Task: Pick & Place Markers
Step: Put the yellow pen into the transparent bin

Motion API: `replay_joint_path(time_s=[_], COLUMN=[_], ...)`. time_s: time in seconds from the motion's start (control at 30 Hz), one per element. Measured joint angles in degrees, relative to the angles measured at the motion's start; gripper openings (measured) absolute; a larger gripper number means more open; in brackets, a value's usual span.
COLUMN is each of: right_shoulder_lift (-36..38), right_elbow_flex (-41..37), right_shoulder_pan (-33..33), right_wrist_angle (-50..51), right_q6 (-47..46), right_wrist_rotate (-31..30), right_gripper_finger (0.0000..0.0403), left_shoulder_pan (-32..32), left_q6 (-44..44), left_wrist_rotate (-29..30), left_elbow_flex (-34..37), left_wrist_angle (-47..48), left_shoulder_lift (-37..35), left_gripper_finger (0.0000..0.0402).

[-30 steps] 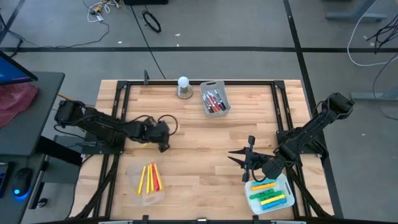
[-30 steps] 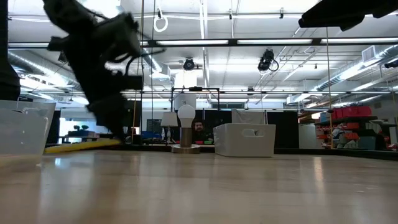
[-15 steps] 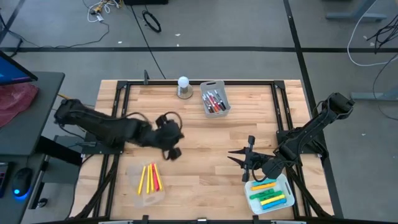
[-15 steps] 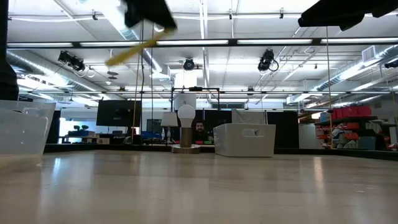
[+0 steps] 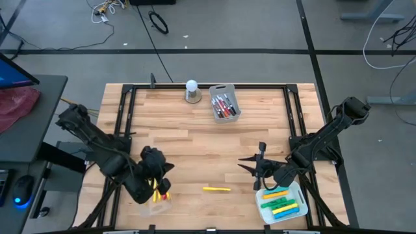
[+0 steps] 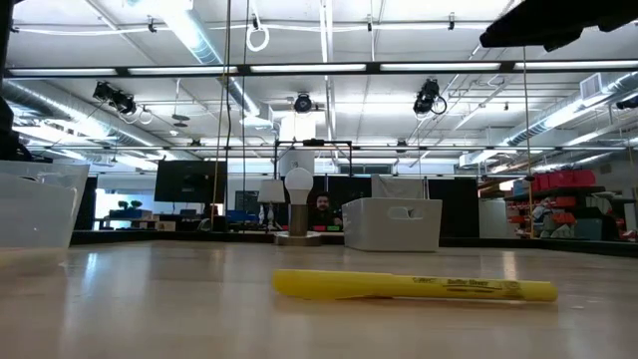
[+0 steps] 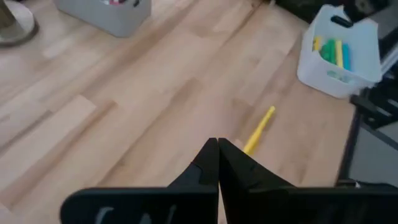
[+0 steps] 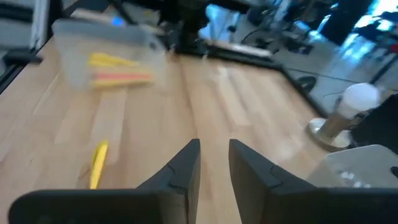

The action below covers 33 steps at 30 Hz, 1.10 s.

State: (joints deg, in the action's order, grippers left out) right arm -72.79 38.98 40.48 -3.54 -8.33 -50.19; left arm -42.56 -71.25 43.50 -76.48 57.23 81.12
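A lone yellow marker [image 5: 216,189] [image 6: 414,286] [image 7: 260,127] [image 8: 97,165] lies flat on the wood near the table's front middle, and no gripper touches it. My left gripper [image 5: 168,170] [image 7: 217,143] hovers above the near left of the table, shut with nothing between its fingers. Just below it stands a clear tray [image 5: 148,203] [image 8: 109,59] holding yellow, orange and red markers [image 5: 158,188]. My right gripper [image 5: 240,162] [image 8: 214,149] waits open at the near right, pointing toward the lone marker.
A white bin [image 5: 298,195] [image 7: 339,68] with green, yellow and orange markers stands at the near right corner. A grey bin [image 5: 237,107] [image 6: 392,224] with red and dark markers and a white ball lamp [image 5: 192,91] [image 6: 298,204] stand at the far edge.
My left gripper has lifted a yellow marker off the table's left part, then swung up and toward the near edge, turning as it went. The marker has left the fingers and now lies flat near the front middle. My right arm has kept still.
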Motion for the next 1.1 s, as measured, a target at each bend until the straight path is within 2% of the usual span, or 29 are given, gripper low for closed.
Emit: replay_joint_path(time_s=[0.1, 0.2, 0.3, 0.4, 0.5, 0.67, 0.87, 1.1], right_shoulder_lift=[0.0, 0.0, -1.5, -4.9, -9.8, -20.2, -30.1, -35.5], right_elbow_flex=[0.0, 0.0, 0.0, 0.1, 0.4, 6.4, 14.5, 15.2], right_shoulder_pan=[-1.0, -4.4, -7.7, -9.9, -11.9, -14.3, -15.5, -16.1], right_wrist_angle=[2.2, 2.0, -2.3, -8.1, -11.3, -11.8, -8.6, -5.8], right_q6=[0.2, -0.7, -0.3, 0.3, 0.3, 1.5, 6.2, 10.1], right_wrist_rotate=[8.3, 21.0, 31.3, 37.4, 40.0, 45.3, 50.8, 51.1], right_gripper_finger=[0.0086, 0.0089, 0.0104, 0.0134, 0.0169, 0.0206, 0.0211, 0.0202], left_shoulder_pan=[0.4, 1.4, 2.7, 4.4, 6.2, 8.7, 10.7, 11.6], left_q6=[2.4, 4.0, 4.0, 4.1, 4.1, 6.3, 14.9, 27.7], left_wrist_rotate=[1.3, 4.4, 8.9, 10.7, 10.9, 11.5, 15.2, 18.4], left_elbow_flex=[0.4, 0.4, 0.4, 0.4, 0.4, 0.4, 0.4, 0.4], left_wrist_angle=[-0.2, -0.3, -0.5, -1.2, -2.3, -5.8, -13.7, -26.5], left_shoulder_lift=[1.0, 2.7, 4.5, 7.0, 9.4, 12.6, 13.8, 13.5], left_gripper_finger=[0.0008, 0.0016, 0.0019, 0.0020, 0.0022, 0.0023, 0.0023, 0.0033])
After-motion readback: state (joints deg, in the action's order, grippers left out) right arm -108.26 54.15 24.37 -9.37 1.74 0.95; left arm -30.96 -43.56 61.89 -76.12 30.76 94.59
